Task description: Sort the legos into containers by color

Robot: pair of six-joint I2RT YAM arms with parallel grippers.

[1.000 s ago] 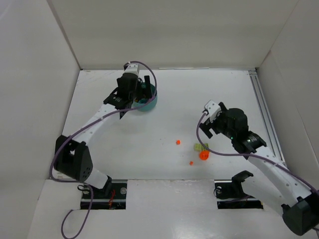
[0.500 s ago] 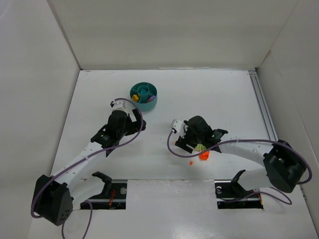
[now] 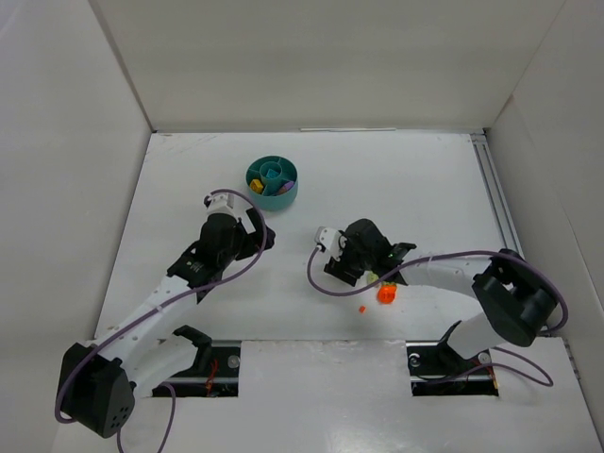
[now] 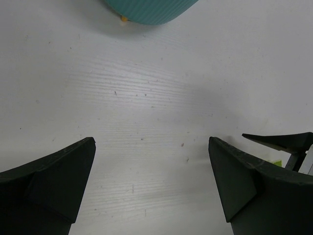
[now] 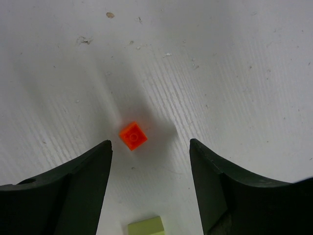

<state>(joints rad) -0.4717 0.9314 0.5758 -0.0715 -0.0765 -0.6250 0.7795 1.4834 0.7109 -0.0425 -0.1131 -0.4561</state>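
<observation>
The round teal dish (image 3: 283,171) stands at the back left of the table, with a yellow bit (image 3: 257,186) and a purple bit (image 3: 275,190) in its sections. My left gripper (image 3: 263,236) is open and empty, a little in front of the dish; the left wrist view shows its jaws (image 4: 151,142) wide apart over bare table, with the dish wall (image 4: 146,10) ahead. My right gripper (image 3: 342,266) is open and low over a small orange brick (image 5: 133,135), which lies between the fingers, nearer the left one. A lime green brick (image 5: 145,227) lies just to the right of it.
A larger orange piece (image 3: 385,294) and a tiny orange bit (image 3: 361,309) lie on the table near my right arm. A small yellow-orange bit (image 4: 124,18) lies at the foot of the dish. White walls enclose the table on three sides.
My left gripper has drawn back from the dish towards the near side. My right arm has swung left and down over the small orange brick, which it now hides in the top view.
</observation>
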